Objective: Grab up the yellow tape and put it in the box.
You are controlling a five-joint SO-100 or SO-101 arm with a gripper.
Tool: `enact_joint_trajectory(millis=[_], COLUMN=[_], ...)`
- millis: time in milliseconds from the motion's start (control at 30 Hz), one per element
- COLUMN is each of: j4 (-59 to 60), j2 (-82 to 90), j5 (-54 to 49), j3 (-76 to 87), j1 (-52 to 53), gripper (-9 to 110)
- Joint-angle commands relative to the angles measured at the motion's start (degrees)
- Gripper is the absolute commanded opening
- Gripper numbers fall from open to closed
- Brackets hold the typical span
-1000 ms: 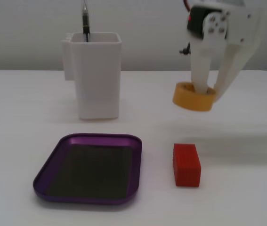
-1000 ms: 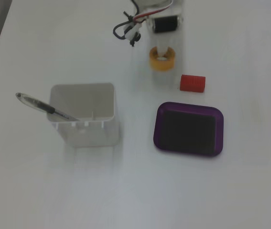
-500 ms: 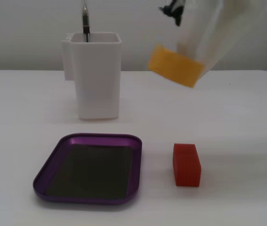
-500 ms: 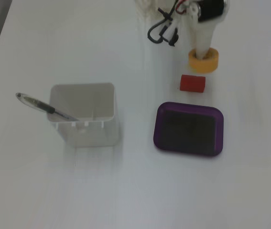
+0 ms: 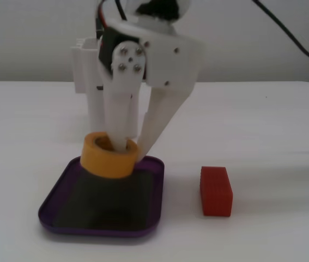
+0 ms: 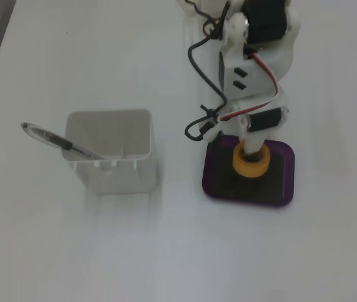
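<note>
Yellow tape (image 5: 109,159), core upward, tilted, over box (image 5: 153,217)

A white table (image 5: 274,125) carries a purple tray (image 5: 153,210), a red block (image 5: 216,191) beside it, and a white container (image 6: 112,179) holding a pen (image 6: 52,139).

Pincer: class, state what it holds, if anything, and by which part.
The pincer holds the yellow tape by its ring wall, one finger inside the hollow core and one outside, above the purple tray.
</note>
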Motion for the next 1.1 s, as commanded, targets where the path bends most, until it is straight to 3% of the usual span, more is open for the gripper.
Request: enact_joint_trajectory(millis=[0, 267, 633, 900, 1067], j4=[-0.6, 2.8, 8.3, 24.7, 29.0], j2=[-1.6, -2.7, -1.1, 12.0, 22.2], j5=[0.6, 0.1, 0.7, 0.8, 3.4], j3=[-3.6, -3.8, -5.3, -23.8, -24.0], j1=[1.2, 0.4, 0.4, 1.1, 1.1], gripper=[-1, 0, 10, 10, 10])
